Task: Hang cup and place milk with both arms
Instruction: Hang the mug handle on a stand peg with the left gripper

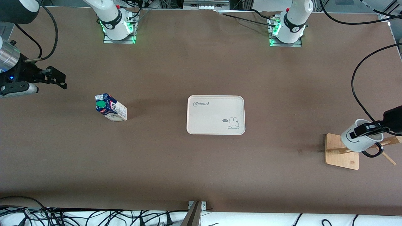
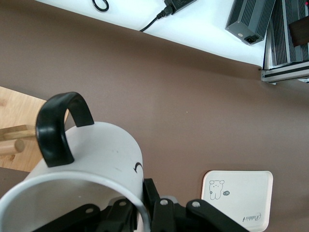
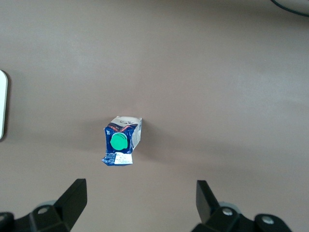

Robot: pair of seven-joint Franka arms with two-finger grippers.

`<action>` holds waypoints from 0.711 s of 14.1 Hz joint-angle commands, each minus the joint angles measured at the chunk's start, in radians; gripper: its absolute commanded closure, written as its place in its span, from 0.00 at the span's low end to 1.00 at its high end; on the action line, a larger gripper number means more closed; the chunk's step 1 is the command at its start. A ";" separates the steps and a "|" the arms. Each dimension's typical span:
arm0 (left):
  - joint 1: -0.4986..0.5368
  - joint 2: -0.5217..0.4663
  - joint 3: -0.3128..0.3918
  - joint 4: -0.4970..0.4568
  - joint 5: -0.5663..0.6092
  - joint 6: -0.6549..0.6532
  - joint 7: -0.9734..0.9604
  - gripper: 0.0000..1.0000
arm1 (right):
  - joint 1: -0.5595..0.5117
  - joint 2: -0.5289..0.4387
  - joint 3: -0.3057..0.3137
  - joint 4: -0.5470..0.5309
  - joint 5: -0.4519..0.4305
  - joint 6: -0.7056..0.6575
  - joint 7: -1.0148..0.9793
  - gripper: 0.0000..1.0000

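Table: brown cloth surface with both arm bases along its edge farthest from the front camera.
Right arm: up in the air at its own end of the table, waiting above the cloth.
Left arm: reaches in over the wooden rack at its end of the table, carrying the cup.
Tray: white, rabbit print, lying flat mid-table between the carton and the rack; nothing is on it.
Wooden rack: flat square base with slanted pegs, toward the left arm's end; no cup hangs on it yet.
Cup: white mug, tilted, lifted over the rack; its black loop handle sits close to the peg tips but does not appear threaded on one.
Milk: upright on the cloth toward the right arm's end, well apart from the tray, green cap up.
Left gripper: fingers pressed onto the cup's rim, pinching the wall.
Right gripper: fingers spread wide, holding nothing, above the table with the milk in sight below.
Done, by my reading: cup picked up and brought to the rack.
Left: slip the handle over a peg and release; then grasp the milk and set it down, presumably on the tray.
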 commanded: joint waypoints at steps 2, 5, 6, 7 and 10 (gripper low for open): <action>0.016 0.008 -0.002 0.024 -0.033 -0.027 0.024 1.00 | -0.020 -0.021 0.022 -0.015 -0.010 0.005 0.011 0.00; 0.028 0.006 -0.002 0.027 -0.032 -0.056 0.026 1.00 | -0.018 -0.023 0.022 -0.015 -0.010 0.005 0.013 0.00; 0.033 0.004 -0.002 0.027 -0.032 -0.067 0.027 1.00 | -0.018 -0.023 0.022 -0.015 -0.010 0.005 0.013 0.00; 0.053 0.004 -0.002 0.024 -0.032 -0.073 0.035 1.00 | -0.020 -0.023 0.022 -0.015 -0.010 0.005 0.011 0.00; 0.073 0.004 0.014 0.019 -0.032 -0.095 0.139 1.00 | -0.018 -0.021 0.022 -0.015 -0.010 0.005 0.013 0.00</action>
